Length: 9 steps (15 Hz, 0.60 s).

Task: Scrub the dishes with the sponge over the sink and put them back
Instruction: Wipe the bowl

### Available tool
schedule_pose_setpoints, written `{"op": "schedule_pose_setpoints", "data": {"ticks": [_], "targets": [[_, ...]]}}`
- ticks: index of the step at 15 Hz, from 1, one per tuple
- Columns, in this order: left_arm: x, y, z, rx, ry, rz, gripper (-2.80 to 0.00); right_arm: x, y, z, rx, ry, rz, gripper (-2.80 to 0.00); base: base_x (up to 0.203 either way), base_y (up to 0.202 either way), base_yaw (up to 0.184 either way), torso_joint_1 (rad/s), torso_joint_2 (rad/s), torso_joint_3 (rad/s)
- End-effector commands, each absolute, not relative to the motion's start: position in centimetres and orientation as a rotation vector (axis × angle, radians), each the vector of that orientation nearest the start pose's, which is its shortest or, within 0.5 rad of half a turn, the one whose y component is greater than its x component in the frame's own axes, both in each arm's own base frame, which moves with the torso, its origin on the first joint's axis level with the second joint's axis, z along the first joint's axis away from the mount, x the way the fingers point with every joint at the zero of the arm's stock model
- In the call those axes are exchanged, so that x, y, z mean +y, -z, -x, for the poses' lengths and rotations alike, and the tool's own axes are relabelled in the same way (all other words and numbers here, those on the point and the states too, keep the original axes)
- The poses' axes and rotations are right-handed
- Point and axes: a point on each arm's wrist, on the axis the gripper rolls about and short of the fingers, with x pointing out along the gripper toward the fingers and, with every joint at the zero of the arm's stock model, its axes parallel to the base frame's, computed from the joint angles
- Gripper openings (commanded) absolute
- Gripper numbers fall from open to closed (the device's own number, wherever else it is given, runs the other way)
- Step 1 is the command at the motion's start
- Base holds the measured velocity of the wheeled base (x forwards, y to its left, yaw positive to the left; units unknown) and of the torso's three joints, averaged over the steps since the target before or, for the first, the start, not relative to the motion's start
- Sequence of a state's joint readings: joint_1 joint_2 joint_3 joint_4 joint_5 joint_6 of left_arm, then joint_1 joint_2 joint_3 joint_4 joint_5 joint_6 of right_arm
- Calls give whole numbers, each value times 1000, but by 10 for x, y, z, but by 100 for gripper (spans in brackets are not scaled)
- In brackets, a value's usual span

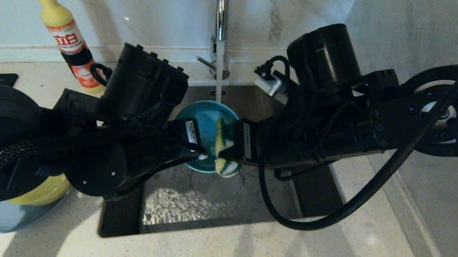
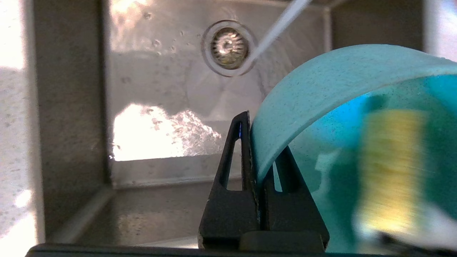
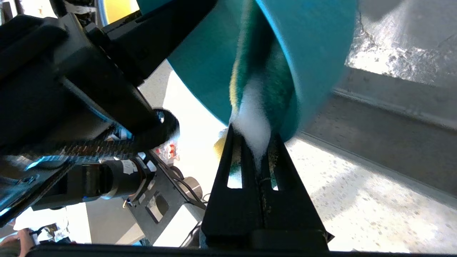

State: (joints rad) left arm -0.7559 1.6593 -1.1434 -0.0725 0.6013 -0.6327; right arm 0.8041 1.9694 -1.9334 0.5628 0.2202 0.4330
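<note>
The teal-blue bowl (image 1: 203,117) hangs tilted over the steel sink (image 1: 197,203), its rim pinched by my left gripper (image 1: 199,149), which is shut on it (image 2: 255,157). Inside the bowl (image 2: 321,92) the yellow and green sponge (image 1: 222,146) presses against the inner wall, foamy, with my right gripper (image 1: 230,147) shut on it (image 3: 254,142). The sponge (image 2: 389,167) looks blurred in the left wrist view. A yellow bowl (image 1: 41,192) sits on the grey-blue plate (image 1: 1,215) on the counter at the left, partly hidden by my left arm.
Water runs from the chrome tap (image 1: 221,0) into the sink near the drain strainer (image 2: 228,48). A yellow-capped detergent bottle (image 1: 68,39) stands at the back left. The pale counter (image 1: 282,251) borders the sink in front and at the right.
</note>
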Motion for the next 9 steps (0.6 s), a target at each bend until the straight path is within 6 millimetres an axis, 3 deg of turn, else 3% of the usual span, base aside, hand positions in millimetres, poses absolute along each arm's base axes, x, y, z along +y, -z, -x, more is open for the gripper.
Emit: {"op": "schedule_pose_setpoints", "data": {"ticks": [1, 5, 9], "targets": [[-202, -240, -223, 361, 63, 355, -280, 280, -286, -255, 812, -851, -197, -280, 0, 0, 0, 0, 0, 0], [-206, -244, -222, 337, 84, 314, -280, 287, -280, -254, 829, -861, -186, -280, 0, 0, 0, 0, 0, 0], [-207, -248, -225, 199, 78, 274, -280, 289, -278, -253, 837, -864, -185, -280, 0, 0, 0, 0, 0, 0]]}}
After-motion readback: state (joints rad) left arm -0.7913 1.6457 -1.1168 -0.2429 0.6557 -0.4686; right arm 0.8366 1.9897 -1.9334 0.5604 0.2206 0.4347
